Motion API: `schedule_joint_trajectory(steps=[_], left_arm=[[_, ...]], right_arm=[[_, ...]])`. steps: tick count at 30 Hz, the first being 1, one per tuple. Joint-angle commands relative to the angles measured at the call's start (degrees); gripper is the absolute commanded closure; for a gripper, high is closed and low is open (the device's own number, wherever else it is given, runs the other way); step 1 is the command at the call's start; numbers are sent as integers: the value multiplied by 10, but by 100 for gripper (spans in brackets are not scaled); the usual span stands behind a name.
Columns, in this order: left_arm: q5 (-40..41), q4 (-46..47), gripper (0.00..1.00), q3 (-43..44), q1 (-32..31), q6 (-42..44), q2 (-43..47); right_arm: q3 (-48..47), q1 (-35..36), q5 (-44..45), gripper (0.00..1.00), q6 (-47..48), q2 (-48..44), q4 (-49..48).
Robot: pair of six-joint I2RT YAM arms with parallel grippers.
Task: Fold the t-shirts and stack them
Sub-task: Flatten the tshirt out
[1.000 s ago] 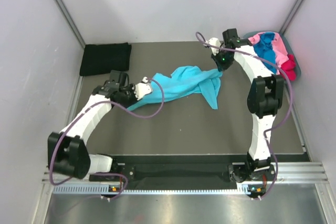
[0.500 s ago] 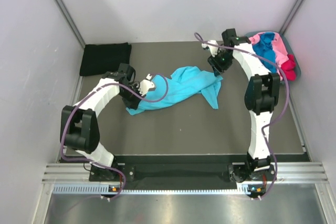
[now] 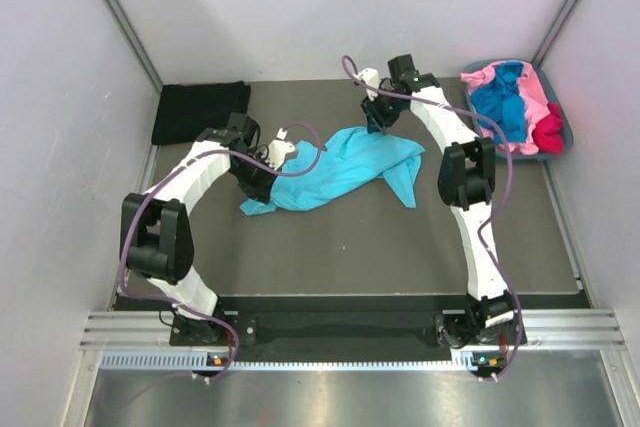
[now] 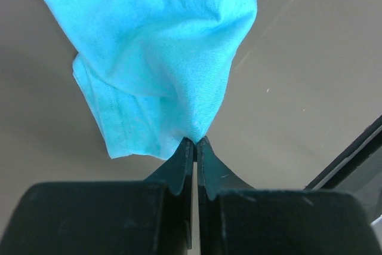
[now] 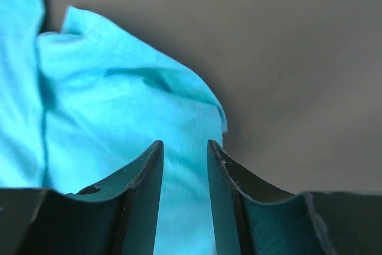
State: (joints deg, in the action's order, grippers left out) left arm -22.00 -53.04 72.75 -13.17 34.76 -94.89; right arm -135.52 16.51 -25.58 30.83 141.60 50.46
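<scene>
Two hands show on my screens. My left hand [image 4: 195, 141] has its jaws pinched tight on a fold at the left end of the light turquoise t-shirt [image 3: 345, 167], which lies rumpled across the middle of the grey surface [image 3: 350, 242]. My right hand [image 5: 184, 146] hangs over the shirt's far edge, jaws moderately parted and gripping nothing. A black t-shirt [image 3: 200, 112] lies flat in the far left corner. At far right, the pink shirt [image 3: 490, 74], royal blue shirt [image 3: 500, 99] and red shirt [image 3: 548, 134] sit heaped in the tub [image 3: 567, 125].
</scene>
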Motion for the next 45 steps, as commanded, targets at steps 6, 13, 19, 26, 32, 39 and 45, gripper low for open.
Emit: schedule_joint_trajectory(steps=[6,13,19,26,32,39,45], left_arm=[[-30,1,100,29,2,-35,-12],[-37,-4,100,46,1,-35,-31],[-39,-3,100,62,0,-39,-44],[-30,2,100,70,1,-40,-54],[-41,9,100,84,-1,-49,-67],[-41,9,100,89,-1,-51,-69],[-41,16,100,80,-1,-54,-64]], right_arm=[[-52,2,-15,61,-80,44,-82],[-63,3,-21,60,-101,39,-105],[-72,7,-17,54,-103,53,-119],[-65,12,-13,53,-104,63,-110],[-60,29,3,53,-112,66,-113],[-47,45,14,56,-118,69,-108],[-36,48,13,58,-121,68,-105]])
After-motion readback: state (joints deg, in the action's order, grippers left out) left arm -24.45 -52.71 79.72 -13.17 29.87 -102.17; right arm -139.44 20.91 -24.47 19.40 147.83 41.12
